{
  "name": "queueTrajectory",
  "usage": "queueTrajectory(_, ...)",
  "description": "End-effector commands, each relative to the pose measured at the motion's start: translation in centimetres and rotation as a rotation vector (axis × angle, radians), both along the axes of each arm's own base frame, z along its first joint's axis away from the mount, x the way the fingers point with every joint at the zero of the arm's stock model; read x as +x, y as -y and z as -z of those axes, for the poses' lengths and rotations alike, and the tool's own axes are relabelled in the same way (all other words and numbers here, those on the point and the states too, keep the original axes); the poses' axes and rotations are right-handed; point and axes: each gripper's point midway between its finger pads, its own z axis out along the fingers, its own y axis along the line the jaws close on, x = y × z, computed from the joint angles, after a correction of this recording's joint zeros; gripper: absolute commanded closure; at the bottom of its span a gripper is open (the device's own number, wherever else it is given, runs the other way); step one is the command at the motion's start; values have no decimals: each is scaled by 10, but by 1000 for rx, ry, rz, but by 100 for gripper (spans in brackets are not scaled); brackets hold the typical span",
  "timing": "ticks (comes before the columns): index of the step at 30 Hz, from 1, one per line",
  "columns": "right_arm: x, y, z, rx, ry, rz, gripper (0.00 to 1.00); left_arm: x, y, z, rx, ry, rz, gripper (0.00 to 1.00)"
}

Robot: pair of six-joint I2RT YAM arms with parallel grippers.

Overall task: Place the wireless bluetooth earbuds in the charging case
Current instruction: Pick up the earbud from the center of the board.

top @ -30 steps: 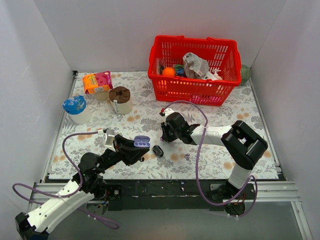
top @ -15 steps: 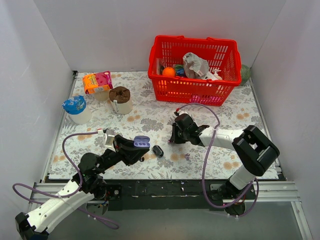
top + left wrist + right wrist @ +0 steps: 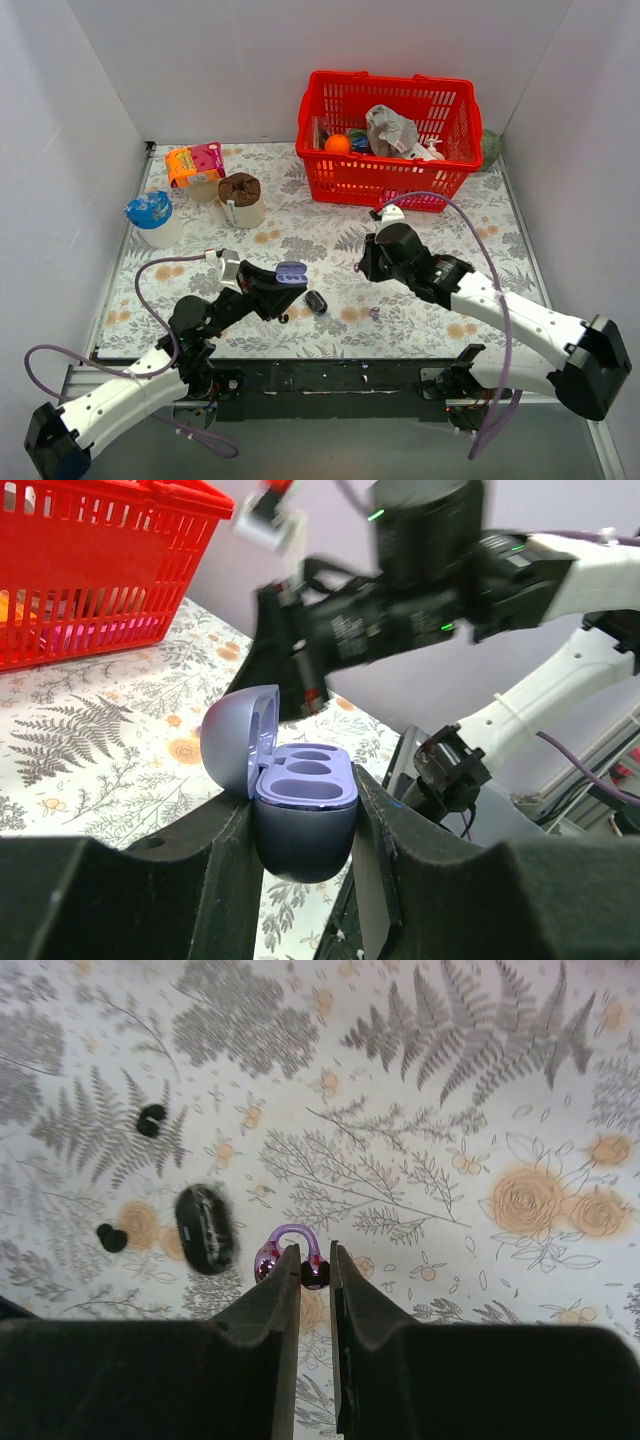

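- Several small objects are spread over a tabletop (image 3: 300, 235) covered in a grey fern and flower print, seen from above.
- At far left, a blue-lidded cup (image 3: 153, 215) is stood near the side wall. An orange and pink packet (image 3: 194, 163) is set behind it, and a brown-topped cup (image 3: 240, 200) is set to its right.
- Left of centre, the charging case (image 3: 300, 790) is pinched by its lower half between the two fingers of the left hand (image 3: 303, 815) and is raised off the tabletop. Its lid is swung open to one side, and three oval sockets are exposed.
- Just right of the case, a stubby black piece (image 3: 205, 1230) is laid on the tabletop, with two small dark bits (image 3: 150, 1120) close by.
- Further right, one of the wireless bluetooth earbuds (image 3: 268, 1260) is laid on the tabletop as a tiny purplish piece, apart from the case.
- Beside it, the right hand (image 3: 313, 1255) is held in the air and pointed downward. Its fingers are drawn almost together, with only a narrow slit left and the other purplish earbud gripped between them. In its wrist view, the held earbud is seen at the fingertips, above the tabletop.
- At back right, a red basket (image 3: 385, 180) is placed by the rear wall, with an orange ball (image 3: 338, 143) and crumpled grey wrapping (image 3: 390, 130) inside.
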Motion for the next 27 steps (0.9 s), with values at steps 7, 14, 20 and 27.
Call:
queueTrajectory(7,1,11,-149,62,389,-37,99,36,23,-59,-89,193,-73,100)
queueTrajectory(14,-10,-8,-213,190,536,-83,99,50,44,-75,-126,290,-55,100)
queueTrajectory(20,-25,-28,-252,273,644,-132,99,56,55,-84,-161,346,-44,100)
queueTrajectory(27,-29,-44,-263,296,689,-154,99,66,63,-84,-169,356,-52,100)
